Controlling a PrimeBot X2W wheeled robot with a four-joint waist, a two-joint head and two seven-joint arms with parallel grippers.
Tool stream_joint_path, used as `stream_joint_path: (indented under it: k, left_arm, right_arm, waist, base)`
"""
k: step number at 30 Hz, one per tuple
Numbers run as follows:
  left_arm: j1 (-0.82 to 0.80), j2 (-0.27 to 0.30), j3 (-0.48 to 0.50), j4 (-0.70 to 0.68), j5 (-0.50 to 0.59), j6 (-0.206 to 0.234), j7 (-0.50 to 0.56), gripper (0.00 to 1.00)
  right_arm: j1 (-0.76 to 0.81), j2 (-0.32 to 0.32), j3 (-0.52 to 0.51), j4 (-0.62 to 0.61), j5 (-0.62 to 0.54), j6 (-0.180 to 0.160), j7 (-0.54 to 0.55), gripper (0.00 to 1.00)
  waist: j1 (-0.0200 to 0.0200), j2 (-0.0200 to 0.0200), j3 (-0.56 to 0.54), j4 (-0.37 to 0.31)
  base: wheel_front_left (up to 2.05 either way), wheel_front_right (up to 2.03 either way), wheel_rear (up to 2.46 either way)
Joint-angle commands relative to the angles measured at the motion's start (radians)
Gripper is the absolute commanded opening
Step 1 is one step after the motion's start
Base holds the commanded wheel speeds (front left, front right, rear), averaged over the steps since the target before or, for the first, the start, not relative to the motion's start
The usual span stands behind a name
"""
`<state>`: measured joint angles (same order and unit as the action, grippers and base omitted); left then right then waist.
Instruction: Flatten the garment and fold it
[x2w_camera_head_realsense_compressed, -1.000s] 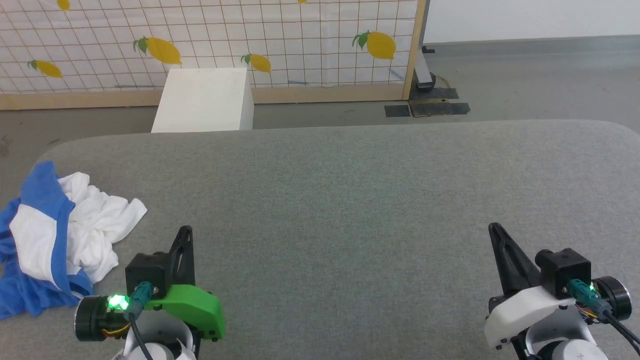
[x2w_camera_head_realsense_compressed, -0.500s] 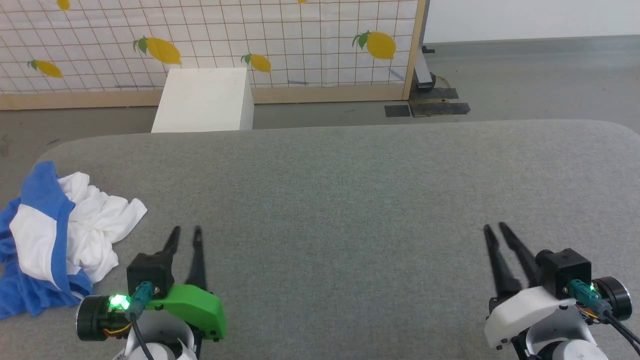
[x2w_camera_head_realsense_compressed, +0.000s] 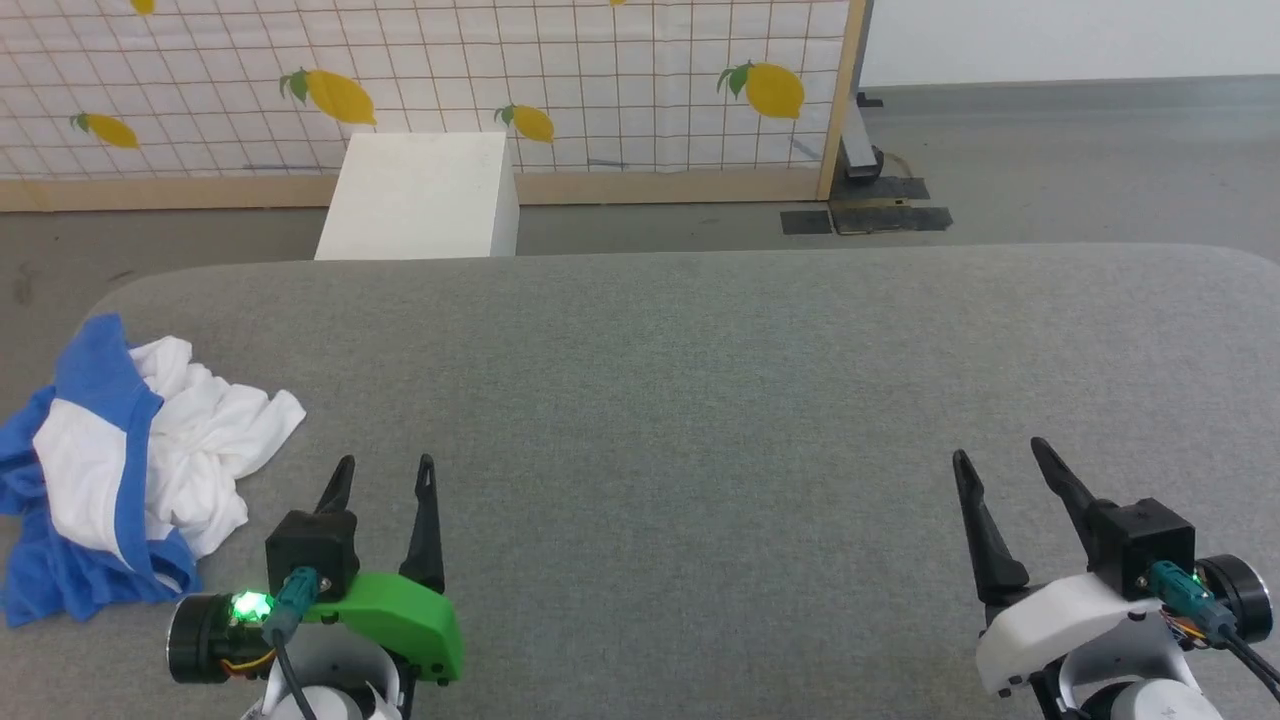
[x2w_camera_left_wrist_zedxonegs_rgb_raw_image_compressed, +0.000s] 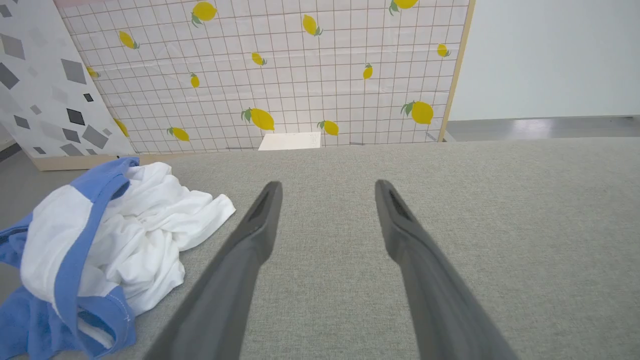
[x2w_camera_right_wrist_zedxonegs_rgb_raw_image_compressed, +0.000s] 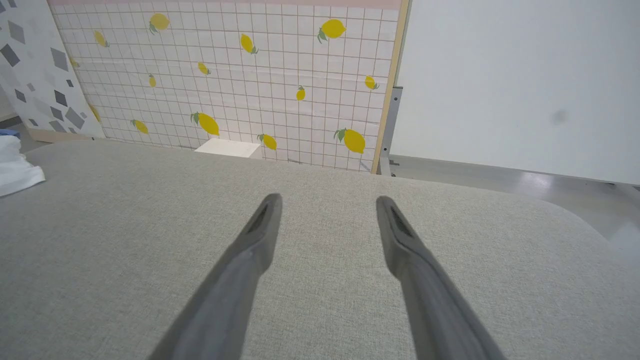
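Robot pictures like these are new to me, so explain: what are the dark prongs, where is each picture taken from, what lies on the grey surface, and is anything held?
The prongs are the fingers of a two-armed robot's grippers. The head view looks down from its head: left gripper lower left, right gripper lower right. Each wrist view looks along one gripper's own fingers. On the grey surface lies a crumpled white-and-blue garment, beside the left gripper. Both grippers are open, holding nothing.
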<state>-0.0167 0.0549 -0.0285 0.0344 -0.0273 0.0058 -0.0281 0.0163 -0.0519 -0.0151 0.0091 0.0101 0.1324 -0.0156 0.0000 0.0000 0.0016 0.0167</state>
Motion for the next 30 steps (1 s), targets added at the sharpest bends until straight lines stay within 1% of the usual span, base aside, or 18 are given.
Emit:
stream_joint_path:
  k: [1, 10, 30]
  left_arm:
    - [-0.018, 0.002, -0.004, 0.007, -0.005, 0.009, -0.010, 1.00]
    - [-0.026, 0.007, -0.010, 0.024, -0.020, 0.020, -0.030, 1.00]
    - [-0.023, 0.021, -0.010, 0.048, -0.057, 0.056, -0.072, 1.00]
  right_arm:
    - [-0.004, 0.000, -0.004, 0.003, 0.007, 0.000, -0.011, 1.00]
    - [-0.007, 0.000, -0.013, 0.004, 0.008, 0.000, -0.020, 1.00]
    - [-0.012, 0.001, -0.007, 0.012, 0.022, -0.001, -0.043, 1.00]
  waist:
    - [0.0000, 0.0000, 0.001, 0.007]
    - [0.0000, 0.0000, 0.003, 0.059]
    - [0.0000, 0.0000, -0.002, 0.224]
  base:
    - [0.00, 0.00, 0.00]
    - [0.00, 0.00, 0.00]
    - [0.00, 0.00, 0.00]
